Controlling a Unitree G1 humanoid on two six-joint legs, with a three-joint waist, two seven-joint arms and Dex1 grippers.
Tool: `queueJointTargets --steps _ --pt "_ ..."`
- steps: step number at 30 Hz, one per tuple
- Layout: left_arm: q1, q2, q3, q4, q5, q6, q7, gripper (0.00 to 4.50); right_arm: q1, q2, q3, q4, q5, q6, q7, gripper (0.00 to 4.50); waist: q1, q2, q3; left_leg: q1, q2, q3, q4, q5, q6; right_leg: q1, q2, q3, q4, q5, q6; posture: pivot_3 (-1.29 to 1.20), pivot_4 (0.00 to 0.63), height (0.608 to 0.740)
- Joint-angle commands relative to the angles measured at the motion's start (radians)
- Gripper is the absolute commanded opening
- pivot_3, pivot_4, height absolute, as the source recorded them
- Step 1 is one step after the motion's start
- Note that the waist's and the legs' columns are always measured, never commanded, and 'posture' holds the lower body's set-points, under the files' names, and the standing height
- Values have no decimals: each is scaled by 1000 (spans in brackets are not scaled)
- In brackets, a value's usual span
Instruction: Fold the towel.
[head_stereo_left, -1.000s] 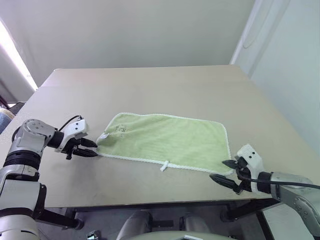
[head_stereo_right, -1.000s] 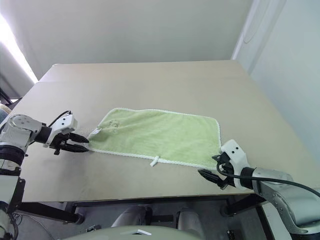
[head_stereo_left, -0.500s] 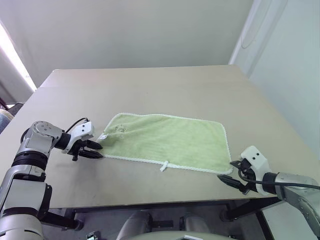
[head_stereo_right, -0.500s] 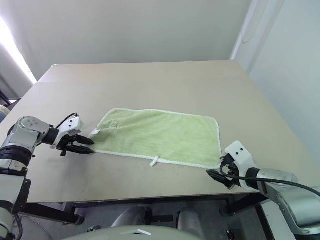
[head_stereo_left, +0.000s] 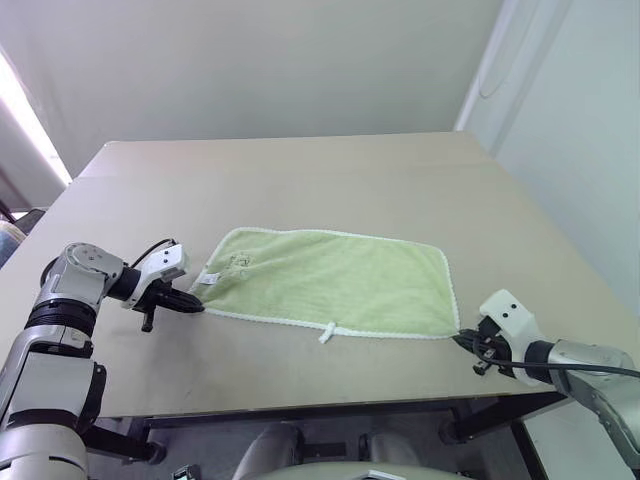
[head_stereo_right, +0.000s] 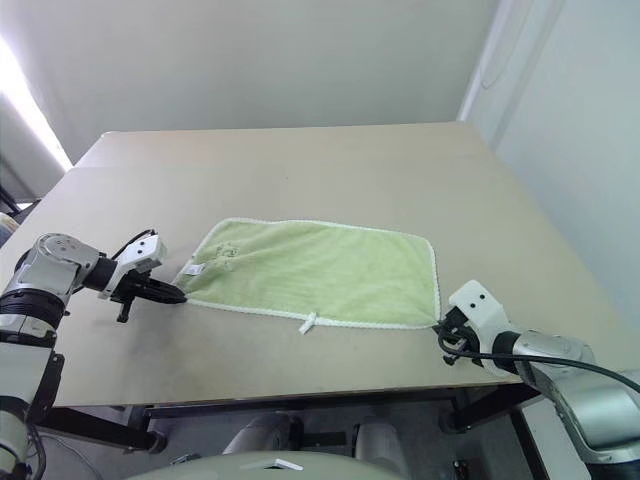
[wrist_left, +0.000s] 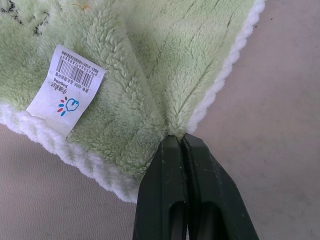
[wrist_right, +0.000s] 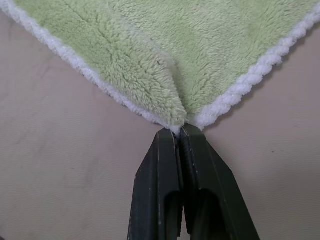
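The light lime-green rectangular terry towel (head_stereo_left: 335, 282) is lying flat near the six o'clock edge of the beige table (head_stereo_left: 300, 180). The left gripper (wrist_left: 181, 142) is pinching its nine o'clock corner; the right gripper (wrist_right: 179, 131) is pinching its four o'clock corner.

A white label (wrist_left: 65, 89) sewn at the towel's (wrist_left: 150, 65) near left corner bears a barcode, tiny unreadable print and a small red-and-blue logo.

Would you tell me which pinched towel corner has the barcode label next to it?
The corner held by the left gripper: a white barcode label lies on the towel beside it. The right gripper corner has none.
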Motion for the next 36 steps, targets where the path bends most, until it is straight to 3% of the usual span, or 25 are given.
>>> queueJointTargets --steps 1,14,21,27,36 --pt "-22 4 2 6 -14 25 -21 0 -29 -19 -14 -2 -16 4 0 37 0 0 0 0 0 0 0 0 0 0 0 0 0 0 0 0 0 692" --pt "-185 15 94 62 -75 112 45 0 -147 19 -195 -44 140 60 30 37 6 0 1 -4 0 0 0 -1 1 -4 -1 -2 -1 0 0 0 0 692" --pt "-299 -16 138 127 -83 191 139 0 -283 64 -259 55 170 76 -54 37 1 0 1 -5 0 0 0 0 1 -6 0 -2 -1 1 2 0 0 692" --pt "-369 -91 193 192 -92 170 343 0 -437 106 -289 157 178 81 -141 37 5 0 2 -6 0 0 1 0 2 -6 0 -2 -1 3 5 0 0 692" --pt "-493 -208 267 271 -81 65 744 0 -695 165 -197 385 91 -32 -231 37 0 -1 2 -7 -1 1 2 1 3 -7 0 -2 -1 9 7 0 0 692"
